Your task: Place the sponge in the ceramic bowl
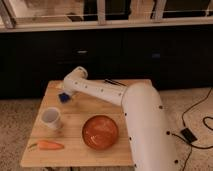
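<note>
The blue sponge lies at the back left of the wooden table, partly hidden under the end of my white arm. My gripper is right at the sponge, mostly covered by the wrist housing. The orange-red ceramic bowl stands near the table's front middle, well to the right of and nearer than the sponge, with nothing visible inside it.
A white mug stands left of the bowl. An orange carrot lies at the front left corner. A thin dark bar rests at the back edge. A black cable and box lie on the floor at right.
</note>
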Motion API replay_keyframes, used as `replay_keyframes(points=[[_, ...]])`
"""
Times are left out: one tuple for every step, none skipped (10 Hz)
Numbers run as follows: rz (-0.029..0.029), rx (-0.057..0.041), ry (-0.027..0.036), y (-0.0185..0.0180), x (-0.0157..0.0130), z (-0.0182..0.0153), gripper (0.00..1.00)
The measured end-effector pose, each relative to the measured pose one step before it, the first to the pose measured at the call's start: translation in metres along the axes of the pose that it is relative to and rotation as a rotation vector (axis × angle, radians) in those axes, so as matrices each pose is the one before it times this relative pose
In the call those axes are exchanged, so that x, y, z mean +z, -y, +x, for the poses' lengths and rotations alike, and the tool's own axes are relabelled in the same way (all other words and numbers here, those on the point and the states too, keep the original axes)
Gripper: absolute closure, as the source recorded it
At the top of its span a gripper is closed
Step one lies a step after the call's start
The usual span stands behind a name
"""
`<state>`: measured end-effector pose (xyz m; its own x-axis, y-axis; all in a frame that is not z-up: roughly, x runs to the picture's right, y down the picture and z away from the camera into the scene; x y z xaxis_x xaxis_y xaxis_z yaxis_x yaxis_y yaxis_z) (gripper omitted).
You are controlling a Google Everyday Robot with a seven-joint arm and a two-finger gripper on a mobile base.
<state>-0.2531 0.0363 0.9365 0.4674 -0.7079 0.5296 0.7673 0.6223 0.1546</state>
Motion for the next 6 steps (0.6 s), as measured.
replay_keyframes(points=[[-0.0009, 0.00029, 0.00072, -0.00062, 0.00071, -0.00026, 0.2], [-0.00603, 0.00663, -0.00258, 0.00006, 0.00041, 0.00094, 0.2], [-0.00505, 0.00884, -0.00509, 0.00212, -0.00001, 0.00414, 0.2], [-0.00585, 0.0079, -0.00303, 0.00219, 0.00096, 0.00289, 0.2], [-0.00336, 0.00548, -0.00292, 0.00175, 0.00023, 0.00133, 0.2], [-0.0037, 0.00762, -0.00432, 0.00119, 0.00004, 0.00198, 0.2]])
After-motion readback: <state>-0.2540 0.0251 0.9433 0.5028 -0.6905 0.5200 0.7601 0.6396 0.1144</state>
